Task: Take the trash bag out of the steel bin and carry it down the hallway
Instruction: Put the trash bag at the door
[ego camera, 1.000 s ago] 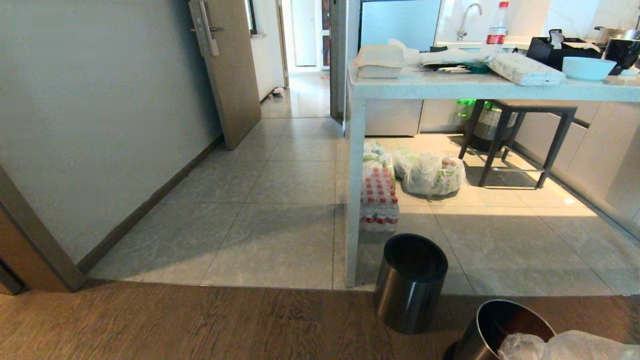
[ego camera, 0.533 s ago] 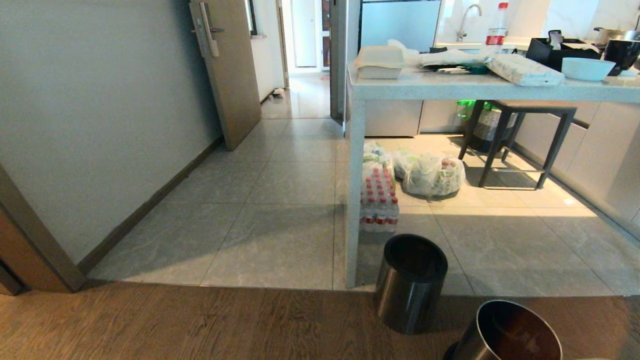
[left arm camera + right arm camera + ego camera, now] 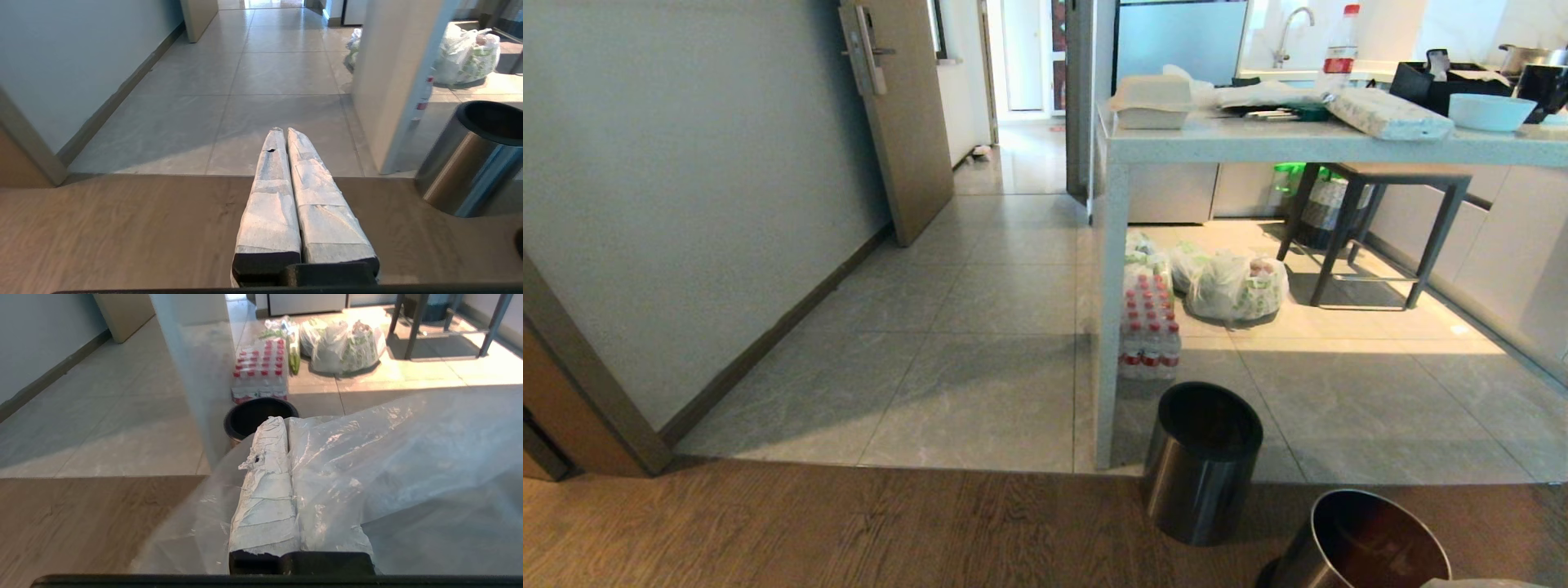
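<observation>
The steel bin stands on the wood floor with its shiny inside bare; the black-lined bin beside it shows nothing inside. The right gripper is clamped on the trash bag, whose film drapes over 1 finger. The left gripper is closed, holding nothing.

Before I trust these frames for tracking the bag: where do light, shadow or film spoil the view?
Head view: a hard sunlit patch on the kitchen floor, shadow beneath the counter, straight edges bowed near the frame's borders. Right wrist view: the trash bag veils the floor beyond and drapes the right gripper. Left wrist view: sheen streaks the black-lined bin.
</observation>
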Available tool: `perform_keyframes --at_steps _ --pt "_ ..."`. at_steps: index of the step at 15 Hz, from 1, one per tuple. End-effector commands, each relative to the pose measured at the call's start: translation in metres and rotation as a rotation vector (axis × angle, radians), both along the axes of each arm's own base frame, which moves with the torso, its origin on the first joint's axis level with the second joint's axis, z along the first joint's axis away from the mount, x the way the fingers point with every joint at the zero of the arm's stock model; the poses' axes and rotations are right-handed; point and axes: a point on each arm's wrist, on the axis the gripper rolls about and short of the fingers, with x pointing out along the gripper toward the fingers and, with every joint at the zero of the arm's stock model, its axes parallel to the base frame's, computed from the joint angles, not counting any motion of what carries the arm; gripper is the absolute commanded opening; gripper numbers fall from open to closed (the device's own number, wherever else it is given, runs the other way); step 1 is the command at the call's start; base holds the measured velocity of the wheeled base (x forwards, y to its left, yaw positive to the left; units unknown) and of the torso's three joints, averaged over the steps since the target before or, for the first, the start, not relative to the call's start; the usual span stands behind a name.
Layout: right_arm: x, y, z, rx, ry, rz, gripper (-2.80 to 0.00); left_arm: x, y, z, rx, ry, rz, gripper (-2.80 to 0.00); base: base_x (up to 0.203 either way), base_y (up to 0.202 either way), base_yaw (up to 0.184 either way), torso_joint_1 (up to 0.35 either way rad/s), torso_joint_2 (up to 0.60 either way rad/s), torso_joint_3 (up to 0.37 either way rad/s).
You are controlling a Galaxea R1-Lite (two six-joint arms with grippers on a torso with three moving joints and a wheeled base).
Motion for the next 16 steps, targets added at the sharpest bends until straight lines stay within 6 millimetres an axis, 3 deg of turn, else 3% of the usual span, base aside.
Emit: perform_keyframes --at_steps 1,16 --pt "0.0003 0.0000 -0.0006 0.000 0.003 -0.001 -2.80 0.0003 0.0000 -0.0008 -0.002 0.004 0.001 -2.80 -0.001 0.179 -0.003 0.002 0.00 0.006" --pt "0.0002 0.0000 -0.0004 0.000 0.003 -0.001 -2.80 0.0002 0.0000 -0.0004 -0.002 0.003 0.001 -2.80 0.000 0.193 0.000 0.003 0.00 0.002"
